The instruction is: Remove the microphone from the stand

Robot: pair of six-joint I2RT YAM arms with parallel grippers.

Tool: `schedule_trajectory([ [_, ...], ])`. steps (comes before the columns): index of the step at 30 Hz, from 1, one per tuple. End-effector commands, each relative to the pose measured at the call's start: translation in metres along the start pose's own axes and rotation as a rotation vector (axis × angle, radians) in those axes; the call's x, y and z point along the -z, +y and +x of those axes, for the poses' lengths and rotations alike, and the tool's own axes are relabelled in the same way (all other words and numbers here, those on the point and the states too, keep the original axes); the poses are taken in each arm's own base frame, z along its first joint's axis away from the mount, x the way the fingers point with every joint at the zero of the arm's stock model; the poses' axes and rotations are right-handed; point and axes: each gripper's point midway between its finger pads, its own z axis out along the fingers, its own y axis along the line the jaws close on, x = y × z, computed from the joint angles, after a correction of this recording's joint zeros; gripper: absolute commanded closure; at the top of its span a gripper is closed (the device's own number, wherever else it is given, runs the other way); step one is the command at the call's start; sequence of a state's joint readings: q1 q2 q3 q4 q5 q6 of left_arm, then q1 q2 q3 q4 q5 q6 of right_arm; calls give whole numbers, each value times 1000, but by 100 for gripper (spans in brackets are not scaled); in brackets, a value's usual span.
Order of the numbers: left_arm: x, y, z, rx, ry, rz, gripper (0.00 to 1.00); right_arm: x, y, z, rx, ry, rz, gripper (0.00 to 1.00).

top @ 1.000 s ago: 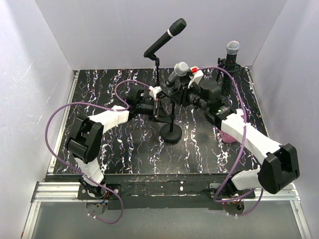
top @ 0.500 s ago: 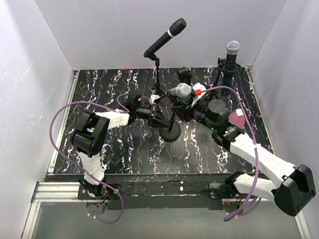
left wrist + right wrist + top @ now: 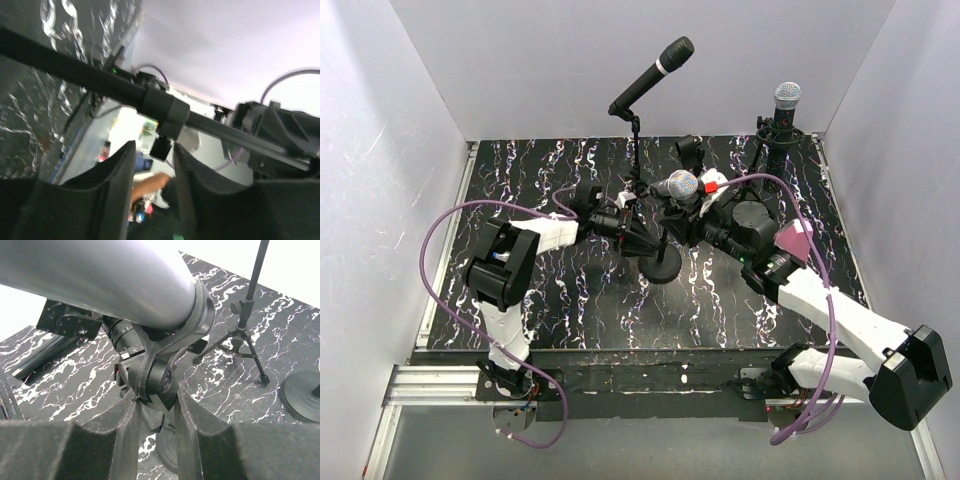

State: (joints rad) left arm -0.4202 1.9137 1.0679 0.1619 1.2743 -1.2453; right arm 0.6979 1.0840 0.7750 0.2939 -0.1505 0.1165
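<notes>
Microphone [image 3: 682,183] being freed from stand [image 3: 663,264] | right pincer [image 3: 155,397] clamped on clip [image 3: 150,377] | left pincer [image 3: 153,146]: cannot tell | next: steady pull

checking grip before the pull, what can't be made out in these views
- Left pincer touching the stand pole or not: left wrist view is blurred; from above it is too small and dark.
- Microphone: its head is cut off by the frame edge in the right wrist view.
- Pink object: top view, the right arm overlaps it.
</notes>
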Motion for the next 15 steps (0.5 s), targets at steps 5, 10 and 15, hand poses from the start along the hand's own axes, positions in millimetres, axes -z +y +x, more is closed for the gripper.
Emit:
schedule_trajectory([
  [5, 52, 28, -22, -704, -256, -402, 38, -14, 11, 25, -185, 217, -17, 99],
  [10, 76, 10, -36, -1443, -389, -731, 35, -20, 6, 30, -275, 335, -24, 99],
  [15, 65, -39, -35, -2142, -419, -879, 38, -26, -5, 27, -305, 381, -35, 99],
])
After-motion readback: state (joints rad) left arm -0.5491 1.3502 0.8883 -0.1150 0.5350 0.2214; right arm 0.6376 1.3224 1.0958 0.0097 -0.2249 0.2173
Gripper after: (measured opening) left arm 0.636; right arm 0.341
